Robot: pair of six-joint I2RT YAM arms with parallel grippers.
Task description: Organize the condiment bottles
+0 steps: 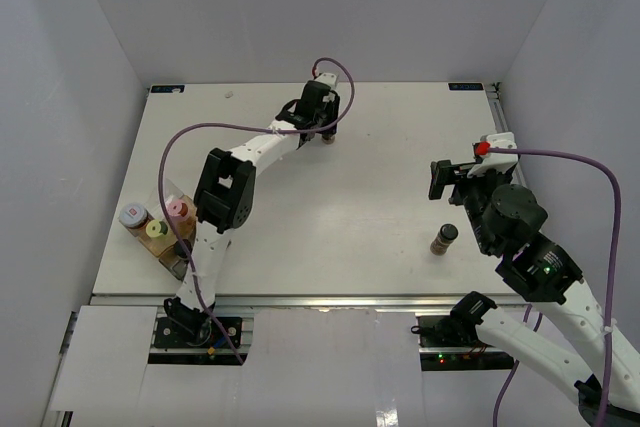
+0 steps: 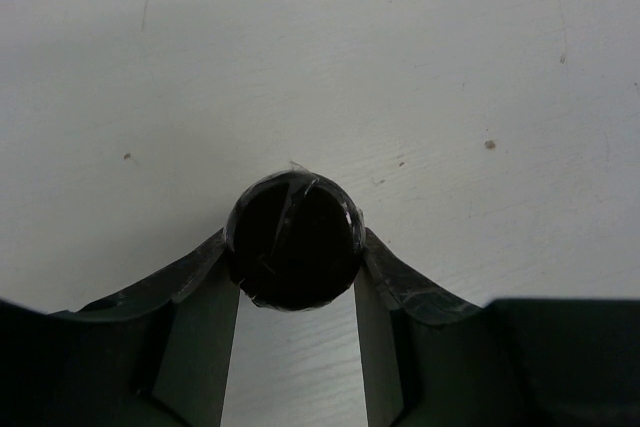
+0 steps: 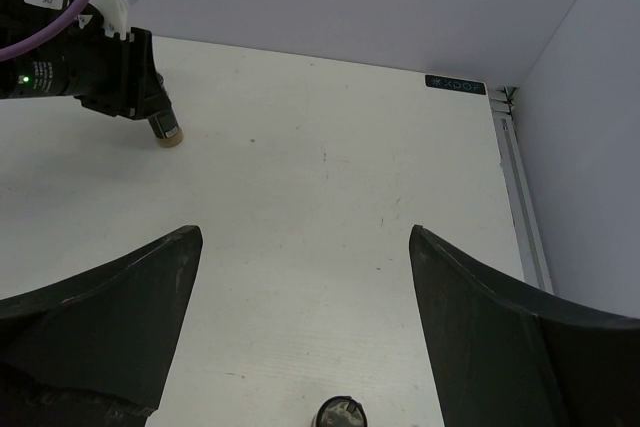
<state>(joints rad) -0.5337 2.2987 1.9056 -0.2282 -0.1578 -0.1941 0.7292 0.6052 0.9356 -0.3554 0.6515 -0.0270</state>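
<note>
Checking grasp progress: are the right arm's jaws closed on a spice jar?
No, the right jaws stand wide apart; the black-capped jar stands untouched on the table.

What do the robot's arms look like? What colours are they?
The left arm and right arm are white tubes with chunky black joints. A purple cable loops along each. The left arm has a little red cap and a glowing green light. The right pincer has two dark, curved fingers, like the left pincer.
</note>
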